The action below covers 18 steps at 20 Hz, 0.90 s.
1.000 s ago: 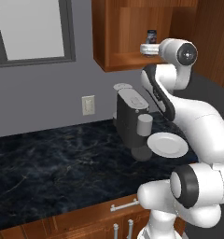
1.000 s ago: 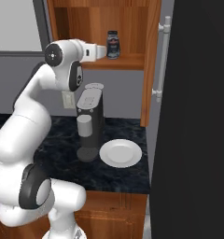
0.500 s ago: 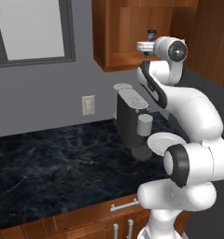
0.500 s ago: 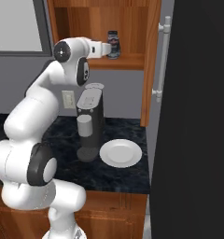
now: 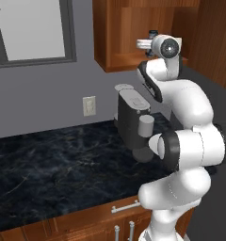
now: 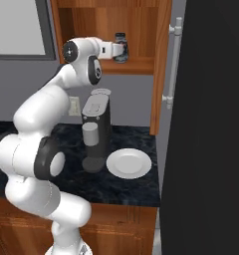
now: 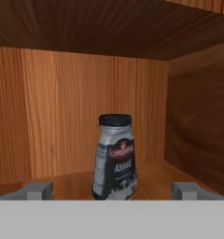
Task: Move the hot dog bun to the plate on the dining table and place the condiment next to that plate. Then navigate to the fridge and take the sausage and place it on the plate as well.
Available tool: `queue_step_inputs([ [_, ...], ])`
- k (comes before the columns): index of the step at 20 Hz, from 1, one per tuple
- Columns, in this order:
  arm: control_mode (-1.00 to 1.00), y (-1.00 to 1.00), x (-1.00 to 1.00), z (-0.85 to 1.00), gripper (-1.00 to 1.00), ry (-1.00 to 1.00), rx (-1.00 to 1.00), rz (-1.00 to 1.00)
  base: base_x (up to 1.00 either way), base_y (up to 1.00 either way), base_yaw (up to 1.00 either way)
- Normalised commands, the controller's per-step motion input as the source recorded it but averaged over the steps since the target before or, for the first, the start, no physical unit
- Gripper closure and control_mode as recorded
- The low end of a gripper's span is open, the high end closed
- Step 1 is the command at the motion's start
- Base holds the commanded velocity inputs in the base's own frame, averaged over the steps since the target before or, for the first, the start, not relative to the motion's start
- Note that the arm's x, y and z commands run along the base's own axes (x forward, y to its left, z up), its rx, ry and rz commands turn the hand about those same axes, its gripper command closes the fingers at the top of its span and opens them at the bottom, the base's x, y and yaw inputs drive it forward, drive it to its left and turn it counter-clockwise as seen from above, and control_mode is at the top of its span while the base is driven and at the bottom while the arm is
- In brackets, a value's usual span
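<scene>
One condiment (image 7: 114,158) bottle stands upright on the cabinet shelf (image 7: 62,179), straight ahead of the gripper (image 7: 113,190) and centred between its wide-open, empty fingertips. Long axis vertical; probably not yet between the fingers. Cabinet side wall (image 7: 198,121) close on one side, free shelf on the other.

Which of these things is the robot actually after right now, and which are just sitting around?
Part of the job:
the condiment, upright on the cabinet shelf
the gripper, open, lined up on it

Just there:
coffee machine
plain white plate
wall outlet
</scene>
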Motion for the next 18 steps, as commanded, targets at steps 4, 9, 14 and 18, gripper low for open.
queue_step_inputs([
  [4, -1.00, 0.00, 0.48, 0.00, -1.00, 0.02, 0.00, -0.11, 0.00, 0.00, 0.00],
  [9, -1.00, 0.00, 0.40, 0.00, -1.00, 0.03, 0.00, -0.09, 0.00, 0.00, 0.00],
  [14, -1.00, 0.00, 0.29, 0.00, -1.00, 0.03, 0.00, -0.06, 0.00, 0.00, 0.00],
  [18, -1.00, 0.00, 0.24, 0.00, -1.00, 0.01, 0.00, -0.03, 0.00, 0.00, 0.00],
])
